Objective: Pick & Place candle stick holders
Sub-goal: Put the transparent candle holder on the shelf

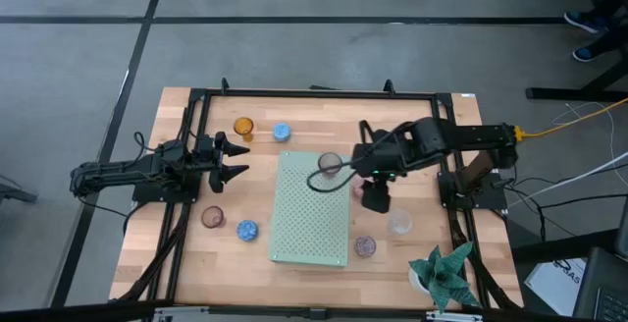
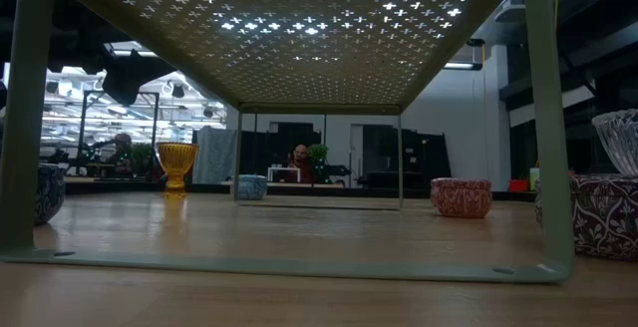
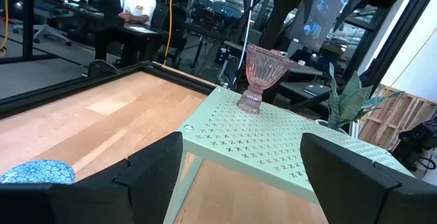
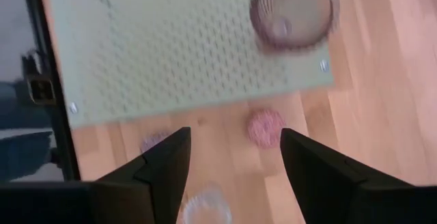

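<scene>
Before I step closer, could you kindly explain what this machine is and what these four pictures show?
It is a robot with two dark arms at a wooden table. One picture looks straight down from above, one looks level across the tabletop, and the other two come from a camera on each arm's wrist.

On the table lies a green perforated board standing on short legs, and a pinkish cup stands on it. The other small glass cups sit on the wood around it: amber, two blue, brownish, pink, clear and mauve. A paper plant stands in one corner.

The left gripper waits beside the board. The right gripper hangs over the board's other side. Both have their fingers open and hold nothing.
</scene>
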`<state>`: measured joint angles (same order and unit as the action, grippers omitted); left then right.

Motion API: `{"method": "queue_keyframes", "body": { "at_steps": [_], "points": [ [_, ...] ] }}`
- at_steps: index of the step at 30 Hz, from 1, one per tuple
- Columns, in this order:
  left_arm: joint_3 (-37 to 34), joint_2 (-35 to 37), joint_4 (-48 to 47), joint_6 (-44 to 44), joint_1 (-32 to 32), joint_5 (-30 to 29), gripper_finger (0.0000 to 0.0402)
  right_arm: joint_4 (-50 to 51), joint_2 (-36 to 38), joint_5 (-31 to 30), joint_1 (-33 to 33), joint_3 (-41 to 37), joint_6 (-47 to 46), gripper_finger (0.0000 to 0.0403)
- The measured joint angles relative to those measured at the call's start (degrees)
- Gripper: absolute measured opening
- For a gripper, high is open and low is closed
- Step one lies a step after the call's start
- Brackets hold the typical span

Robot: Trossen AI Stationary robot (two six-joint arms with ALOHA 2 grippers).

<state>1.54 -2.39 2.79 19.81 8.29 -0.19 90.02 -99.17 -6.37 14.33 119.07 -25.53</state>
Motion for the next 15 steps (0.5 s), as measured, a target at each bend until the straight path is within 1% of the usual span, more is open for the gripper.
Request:
{"method": "queue_keyframes", "body": {
  "at_steps": [4,8,10,12,15],
  "points": [
    [0.0,0.0,0.0,0.0,0.0,0.0,0.0294,-0.3,4.9,0.0,2.0,-8.9,0.0,0.0231],
    [0.0,0.0,0.0,0.0,0.0,0.0,0.0294,-3.3,9.6,0.1,4.9,-18.1,-1.0,0.0231],
    [0.0,0.0,0.0,0.0,0.0,0.0,0.0294,-5.2,11.5,0.2,6.5,-22.3,-3.8,0.0231],
    [0.0,0.0,0.0,0.0,0.0,0.0,0.0294,-7.0,12.7,0.4,7.8,-26.0,-8.6,0.0231],
    [0.0,0.0,0.0,0.0,0.0,0.0,0.0294,-7.9,12.9,0.9,9.4,-30.0,-15.6,0.0231]
  ]
}}
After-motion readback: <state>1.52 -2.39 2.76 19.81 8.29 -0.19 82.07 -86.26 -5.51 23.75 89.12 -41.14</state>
